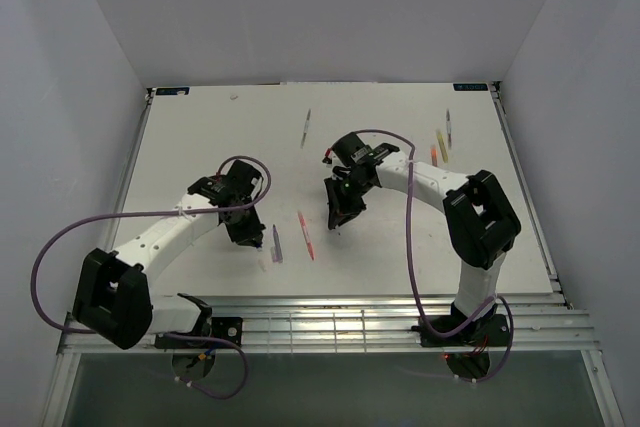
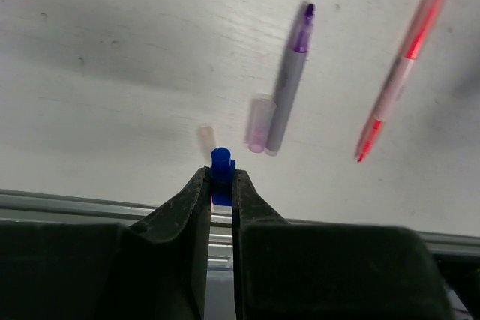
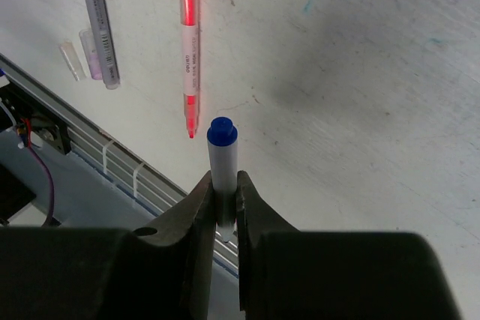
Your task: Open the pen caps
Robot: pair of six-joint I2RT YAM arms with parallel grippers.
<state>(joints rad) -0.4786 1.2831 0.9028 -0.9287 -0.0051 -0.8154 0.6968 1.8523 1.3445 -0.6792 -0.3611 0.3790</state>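
My left gripper (image 2: 220, 175) is shut on a small blue pen cap (image 2: 220, 161), held just above the table; it shows in the top view (image 1: 258, 239) too. My right gripper (image 3: 223, 179) is shut on the white blue-ended pen body (image 3: 223, 157), held upright off the table and apart from the cap; the gripper is also in the top view (image 1: 338, 219). A purple pen (image 2: 291, 76) lies between the grippers with its purple cap (image 2: 260, 123) loose beside it. A red pen (image 2: 405, 65) lies to its right. A pale loose cap (image 2: 206, 139) lies near the blue cap.
Several more pens lie at the far side: one at the back centre (image 1: 306, 128), and a group at the back right (image 1: 441, 144). A ribbed metal rail (image 1: 330, 322) runs along the near table edge. White walls enclose the table.
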